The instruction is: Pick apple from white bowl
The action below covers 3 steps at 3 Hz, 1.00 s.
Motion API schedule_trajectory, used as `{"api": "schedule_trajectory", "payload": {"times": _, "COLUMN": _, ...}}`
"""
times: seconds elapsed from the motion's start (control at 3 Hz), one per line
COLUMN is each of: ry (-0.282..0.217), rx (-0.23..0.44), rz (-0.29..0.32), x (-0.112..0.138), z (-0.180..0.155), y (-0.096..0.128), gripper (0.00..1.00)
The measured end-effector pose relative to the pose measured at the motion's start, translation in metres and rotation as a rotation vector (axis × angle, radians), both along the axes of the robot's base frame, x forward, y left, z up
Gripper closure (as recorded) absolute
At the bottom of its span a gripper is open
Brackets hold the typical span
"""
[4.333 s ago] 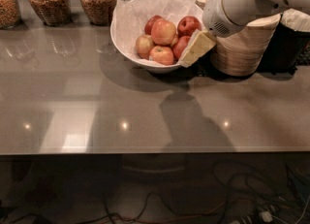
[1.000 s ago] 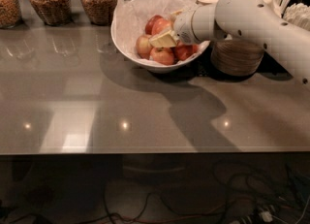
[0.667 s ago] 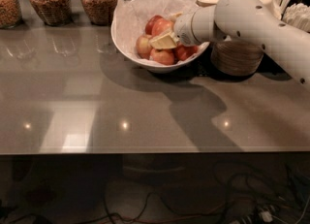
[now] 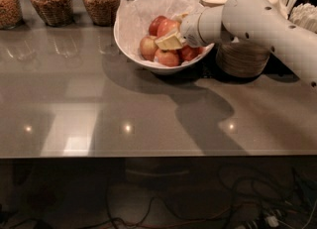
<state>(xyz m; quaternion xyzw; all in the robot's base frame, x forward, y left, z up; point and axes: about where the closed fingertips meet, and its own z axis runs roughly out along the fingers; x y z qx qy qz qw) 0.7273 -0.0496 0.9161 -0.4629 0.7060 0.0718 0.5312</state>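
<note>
The white bowl point(image 4: 128, 42) with a crumpled paper liner stands at the back middle of the grey table point(image 4: 99, 109). Several red-yellow apples point(image 4: 148, 47) lie heaped inside it. My gripper point(image 4: 170, 40) reaches in from the right on the white arm point(image 4: 257, 20) and sits low inside the bowl, right on top of the apple heap and touching the middle apples. The apples under the gripper are partly hidden.
A stack of tan disposable bowls point(image 4: 242, 58) stands right next to the white bowl, under my arm. Three glass jars point(image 4: 48, 0) of brown snacks line the back left. Cups and cutlery holders point(image 4: 297, 2) stand at the back right. The table's front edge point(image 4: 148, 154) runs across the lower frame.
Since the earliest frame my gripper has moved left from the bowl's right rim into the bowl, onto the apples. Over the last second it has hardly moved.
</note>
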Motion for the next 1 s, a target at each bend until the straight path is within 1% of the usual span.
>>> {"api": "schedule_trajectory", "payload": {"times": 0.33, "ry": -0.050, "rx": 0.018, "rz": 0.001, "x": -0.005, "z": 0.014, "y": -0.006, "gripper": 1.00}}
{"api": "schedule_trajectory", "payload": {"times": 0.67, "ry": -0.092, "rx": 0.060, "rz": 0.038, "x": -0.015, "z": 0.033, "y": -0.014, "gripper": 1.00}}
{"api": "schedule_trajectory", "payload": {"times": 1.0, "ry": -0.096, "rx": 0.063, "rz": 0.090, "x": -0.035, "z": 0.054, "y": -0.022, "gripper": 1.00}}
